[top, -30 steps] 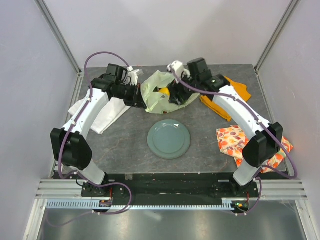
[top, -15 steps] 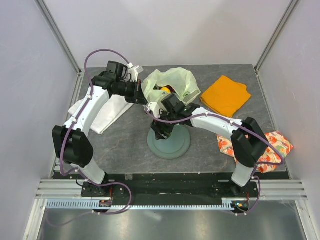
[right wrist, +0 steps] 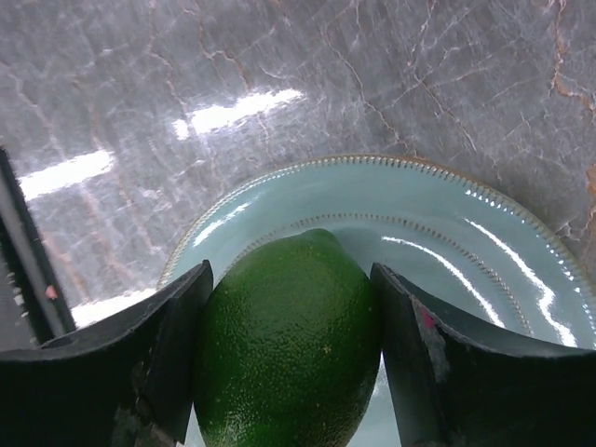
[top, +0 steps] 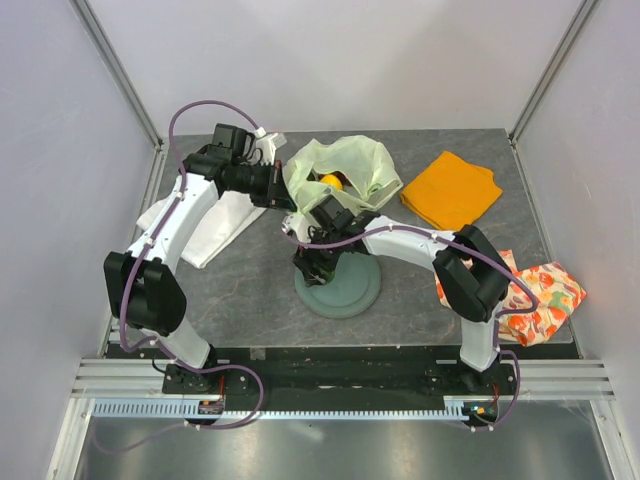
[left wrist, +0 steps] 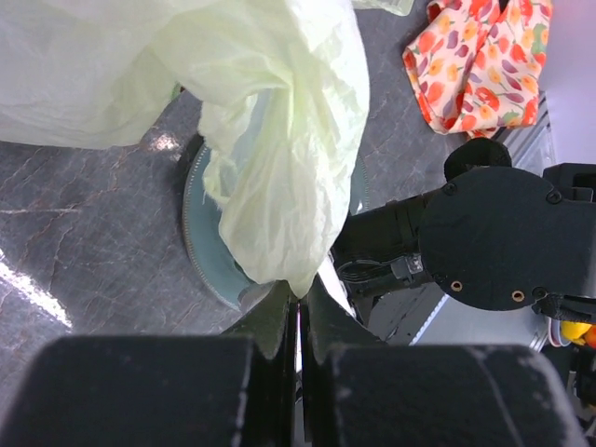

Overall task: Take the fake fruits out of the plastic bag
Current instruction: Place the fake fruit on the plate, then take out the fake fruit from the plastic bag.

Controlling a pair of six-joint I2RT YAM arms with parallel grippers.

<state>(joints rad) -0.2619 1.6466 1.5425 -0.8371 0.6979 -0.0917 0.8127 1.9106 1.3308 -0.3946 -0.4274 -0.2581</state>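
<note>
The pale yellow-green plastic bag lies at the back centre, with a yellow-orange citrus showing in its mouth. My left gripper is shut on the bag's edge, and in the left wrist view the bag hangs from the pinched fingertips of the gripper. My right gripper hangs over the left part of the grey-green plate. In the right wrist view the right gripper is opening around a green lime-like fruit just above the plate. The other fruits are still in the bag.
A plain orange cloth lies at the back right. The fruit-print cloth lies at the right edge. A white folded cloth lies under the left arm. The right arm's links stretch across the table's middle.
My right arm has swung from the bag's mouth down to the plate with the green fruit in its fingers. The left gripper has held the bag's edge throughout.
</note>
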